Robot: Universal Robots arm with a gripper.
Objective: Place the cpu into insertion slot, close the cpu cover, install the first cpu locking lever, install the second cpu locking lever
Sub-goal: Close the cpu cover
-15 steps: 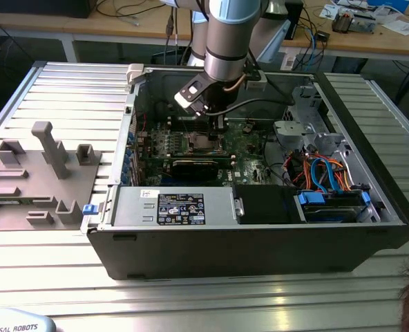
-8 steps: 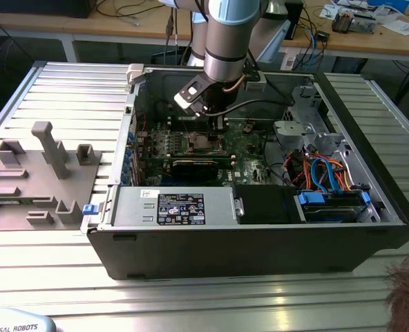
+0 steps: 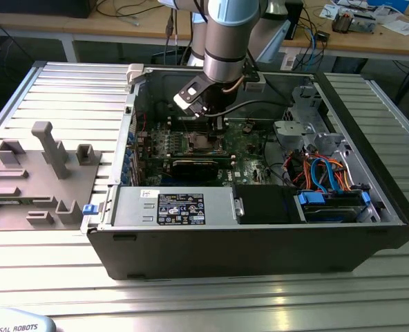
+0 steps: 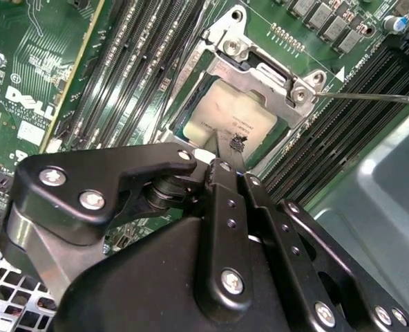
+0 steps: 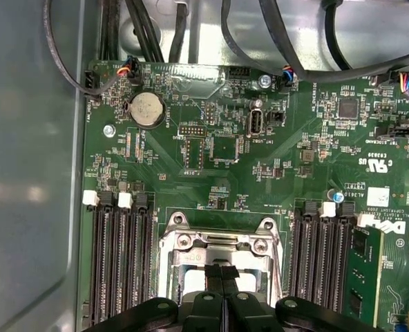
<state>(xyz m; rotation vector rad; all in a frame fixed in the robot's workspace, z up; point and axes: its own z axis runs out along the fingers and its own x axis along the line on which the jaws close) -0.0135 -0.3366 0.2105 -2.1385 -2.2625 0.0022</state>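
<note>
**End effector pinched shut over the seated cpu**

In the exterior view, the arm reaches down into an open computer case (image 3: 260, 249) lying on a ribbed metal table (image 3: 66, 83). The end effector (image 3: 217, 126) hangs just above the insertion slot (image 3: 203, 143), near the middle of the green motherboard (image 3: 249, 138). A grey fixture plate (image 3: 39, 180) sits on the table, well apart at the exterior view's left.

The second wrist view gives the detail that is too small to make out from outside. The cpu (image 4: 225, 114) lies flat in the slot with its dull top exposed. The fingers (image 4: 233, 162) are pressed together with no gap, their tip resting on or just over the chip (contact cannot be told for sure). The silver cpu cover (image 4: 263, 71) borders the chip's edge. A thin metal rod (image 4: 370, 97) juts from the socket corner across the dark memory slots (image 4: 343, 138).

The first wrist view adds the board beyond the socket, with a coin battery (image 5: 146, 108) and a green memory module (image 5: 367, 277).
</note>
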